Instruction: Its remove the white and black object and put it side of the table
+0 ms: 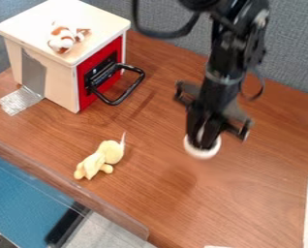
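The black gripper (202, 131) hangs down right of the view's middle, its fingers shut on a round white and black object (201, 152). The white rim of that object shows below the fingertips, while its dark upper part is hard to tell from the black fingers. A faint shadow falls on the brown table (247, 203) down and to the left, apart from the object, which looks raised above the surface.
A wooden box (48, 72) with a red front and black handle (125, 89) stands at the upper left, a brown and white toy (65, 38) on top. A pale yellow plush toy (103, 159) lies near the table's left front edge.
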Controlling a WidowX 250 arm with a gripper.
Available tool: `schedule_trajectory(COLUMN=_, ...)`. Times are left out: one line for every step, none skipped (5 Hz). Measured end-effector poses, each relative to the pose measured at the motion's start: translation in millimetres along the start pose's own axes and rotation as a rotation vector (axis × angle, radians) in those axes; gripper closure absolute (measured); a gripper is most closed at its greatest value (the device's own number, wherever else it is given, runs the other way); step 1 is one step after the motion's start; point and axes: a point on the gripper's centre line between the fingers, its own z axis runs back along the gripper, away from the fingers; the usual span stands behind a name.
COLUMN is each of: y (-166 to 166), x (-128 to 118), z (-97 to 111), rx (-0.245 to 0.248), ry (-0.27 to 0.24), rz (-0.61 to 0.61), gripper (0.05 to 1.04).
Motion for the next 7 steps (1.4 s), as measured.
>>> schedule_trajectory(y=0, x=39, z=0, rx=-0.004, ry=-0.002, rz=0.019, gripper=0.86)
schedule_trajectory(y=3, x=69, z=-8, rx=0.0, ry=-0.003, rz=0.047, gripper=0.86)
schedule_trajectory(y=12, x=87, z=-29, rx=0.013, ry=0.017, rz=0.068, gripper=0.86)
schedule_trajectory(y=14, x=95, z=-47, rx=0.031, ry=0.055, rz=0.057, gripper=0.86)
schedule_trajectory(y=13, x=94, z=-51, rx=0.03, ry=0.077, rz=0.052, gripper=0.86)
schedule_trajectory(y=12, x=94, z=-51, rx=0.018, ry=0.084, rz=0.048, gripper=0.822)
schedule_trajectory(y=15, x=93, z=-49, rx=0.011, ry=0.1, rz=0.046, gripper=0.547)
